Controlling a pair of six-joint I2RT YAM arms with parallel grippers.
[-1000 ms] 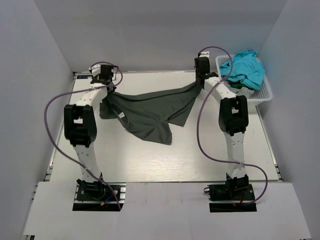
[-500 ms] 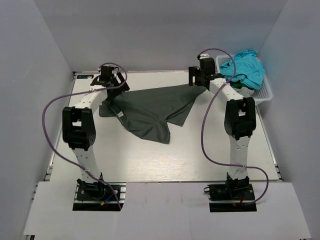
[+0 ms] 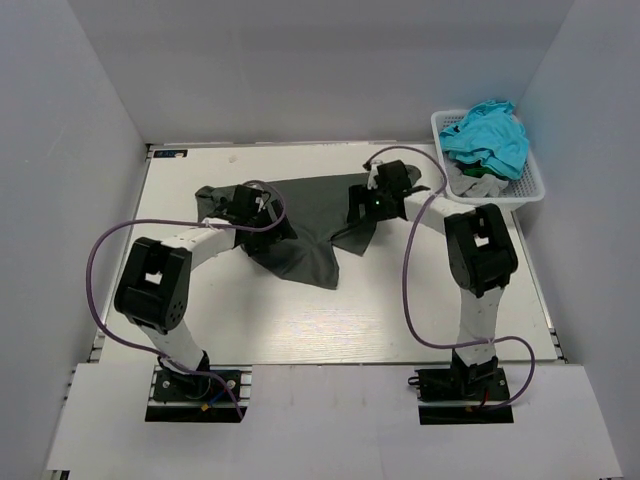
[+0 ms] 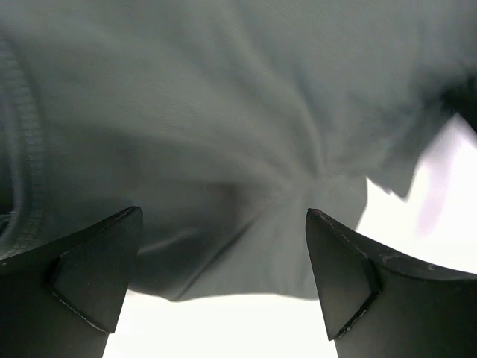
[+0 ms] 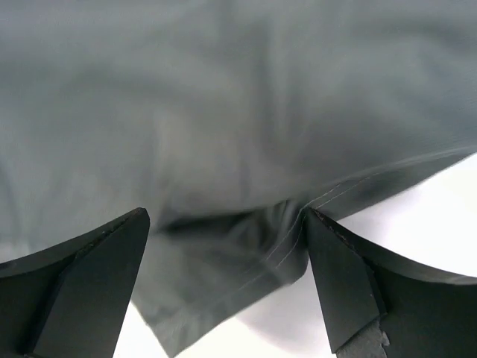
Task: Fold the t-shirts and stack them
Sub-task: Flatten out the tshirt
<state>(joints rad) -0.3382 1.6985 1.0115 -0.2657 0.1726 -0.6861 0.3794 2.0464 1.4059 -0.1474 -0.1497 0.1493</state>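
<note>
A dark charcoal-grey t-shirt (image 3: 305, 205) lies crumpled and spread on the white table (image 3: 400, 300), toward the back. My left gripper (image 3: 266, 230) hovers over its left part, open, with nothing between its fingers. In the left wrist view the gripper (image 4: 223, 210) stands wide over the wrinkled grey cloth (image 4: 223, 112) near its lower edge. My right gripper (image 3: 362, 208) is over the shirt's right part, also open and empty. In the right wrist view that gripper (image 5: 227, 211) straddles a stitched hem (image 5: 283, 253) without pinching it. A turquoise t-shirt (image 3: 487, 135) and a light grey one (image 3: 468, 182) sit in the basket.
A white lattice basket (image 3: 531, 183) stands at the back right corner against the wall. Grey walls close in the table on the left, back and right. Purple cables loop from both arms over the table.
Both grippers have opened and let go of the dark shirt, then moved inward and toward me over it. The shirt has dropped from its stretched hold and lies slack on the table.
</note>
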